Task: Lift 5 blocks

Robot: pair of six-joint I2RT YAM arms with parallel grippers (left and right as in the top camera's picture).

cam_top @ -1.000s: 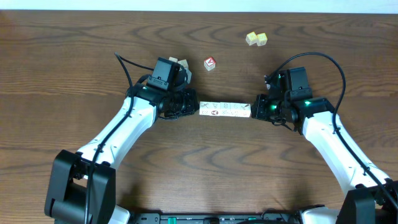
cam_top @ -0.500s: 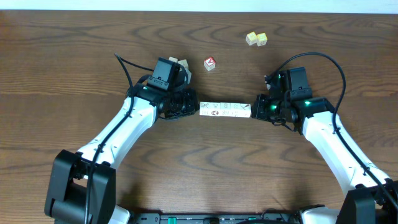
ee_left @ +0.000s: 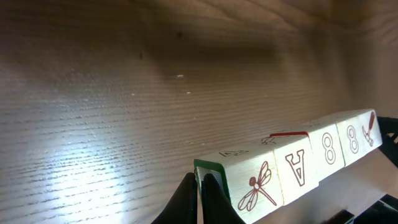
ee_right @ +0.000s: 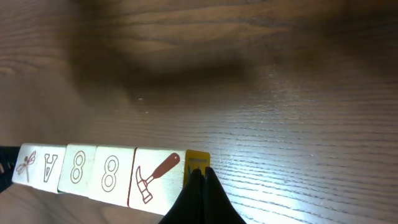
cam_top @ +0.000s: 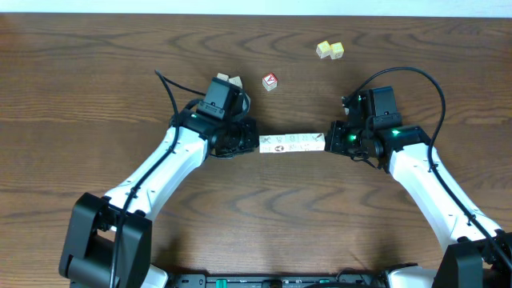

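Several whitish blocks (cam_top: 290,143) form one straight row, squeezed end to end between my two grippers. The row hangs a little above the wood and is slightly tilted, with its shadow under it. My left gripper (cam_top: 255,143) is shut, its tips (ee_left: 200,183) pushing on the green end face of the dragonfly block (ee_left: 258,183). My right gripper (cam_top: 326,138) is shut too, its tips (ee_right: 199,174) pressed on the yellow end face beside the hammer block (ee_right: 155,177). Nothing is between either pair of fingers.
A cube with a red face (cam_top: 270,81) lies behind the row. Two pale yellow cubes (cam_top: 330,50) sit at the far right. Another pale cube (cam_top: 234,81) peeks out behind the left wrist.
The left arm has shifted a little to the right and nearer. The row has moved with it and now sits tilted, raised off the table. The right arm has barely moved.
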